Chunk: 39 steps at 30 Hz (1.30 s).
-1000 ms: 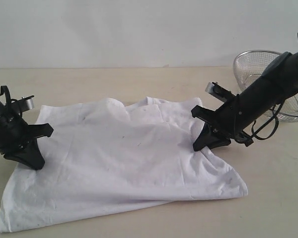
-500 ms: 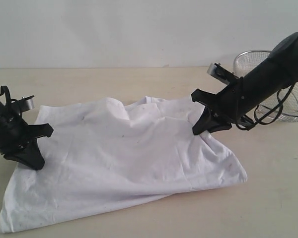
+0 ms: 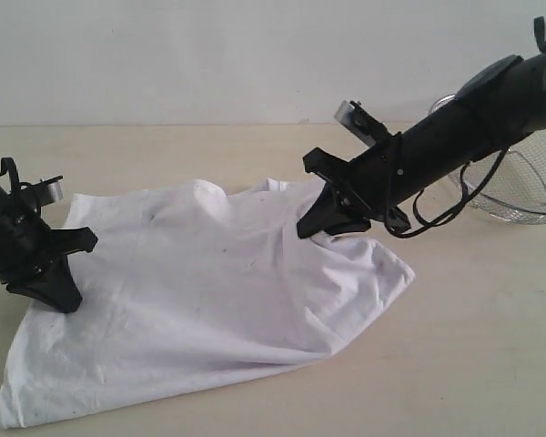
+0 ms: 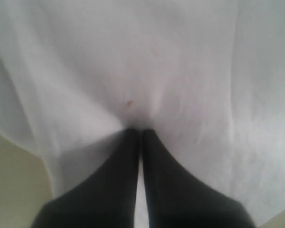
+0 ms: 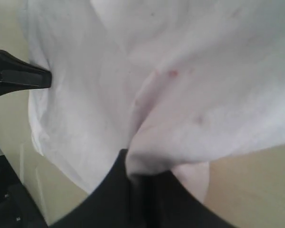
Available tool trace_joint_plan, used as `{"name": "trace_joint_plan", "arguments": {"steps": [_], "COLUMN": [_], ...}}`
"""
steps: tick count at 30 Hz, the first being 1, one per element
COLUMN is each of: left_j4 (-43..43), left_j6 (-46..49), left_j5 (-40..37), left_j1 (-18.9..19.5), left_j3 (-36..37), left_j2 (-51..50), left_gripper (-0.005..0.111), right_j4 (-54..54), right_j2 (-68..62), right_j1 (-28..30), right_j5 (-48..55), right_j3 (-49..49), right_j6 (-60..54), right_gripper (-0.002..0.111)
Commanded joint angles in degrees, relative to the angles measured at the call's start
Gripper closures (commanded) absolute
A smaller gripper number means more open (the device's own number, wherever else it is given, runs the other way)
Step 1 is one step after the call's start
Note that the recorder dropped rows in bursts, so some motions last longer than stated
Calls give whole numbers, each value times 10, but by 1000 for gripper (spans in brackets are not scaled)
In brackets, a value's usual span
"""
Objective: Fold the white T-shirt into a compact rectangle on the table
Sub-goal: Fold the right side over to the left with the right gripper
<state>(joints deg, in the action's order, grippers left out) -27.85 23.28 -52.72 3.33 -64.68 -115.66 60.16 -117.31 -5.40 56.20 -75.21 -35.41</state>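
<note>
The white T-shirt lies plain side up on the table, rumpled along its far edge. My left gripper stands at the shirt's left edge, shut on the cloth; the left wrist view shows its tips pinched into the T-shirt. My right gripper is over the shirt's far right part, shut on a bunched fold. That fold bulges out of the black fingers in the right wrist view. The cloth under the right gripper is pulled in toward the middle.
A silver wire-mesh basket stands at the back right, behind the right arm. Bare table runs along the front and right of the shirt. The left gripper's finger shows at the edge of the right wrist view.
My right gripper has travelled left and slightly up, dragging the shirt's right side inward, so the right corner now sits further left. The left gripper has stayed put.
</note>
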Motion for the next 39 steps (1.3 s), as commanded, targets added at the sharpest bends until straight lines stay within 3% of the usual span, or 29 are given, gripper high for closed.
{"name": "trace_joint_plan", "arguments": {"steps": [1, 20, 39], "left_j4": [7, 7, -13], "left_j6": [3, 5, 8], "left_j5": [-5, -8, -13], "left_j1": [-1, -1, -1], "left_j3": [-4, -4, -4], "left_j2": [0, 0, 0], "left_gripper": [102, 102, 102], "right_j4": [44, 168, 175], "right_j2": [9, 9, 8], "right_j1": [-27, -130, -202], "right_j5": [11, -12, -56], "right_j3": [2, 1, -74], "right_j6": [-17, -62, -46], "right_gripper": [108, 108, 108]}}
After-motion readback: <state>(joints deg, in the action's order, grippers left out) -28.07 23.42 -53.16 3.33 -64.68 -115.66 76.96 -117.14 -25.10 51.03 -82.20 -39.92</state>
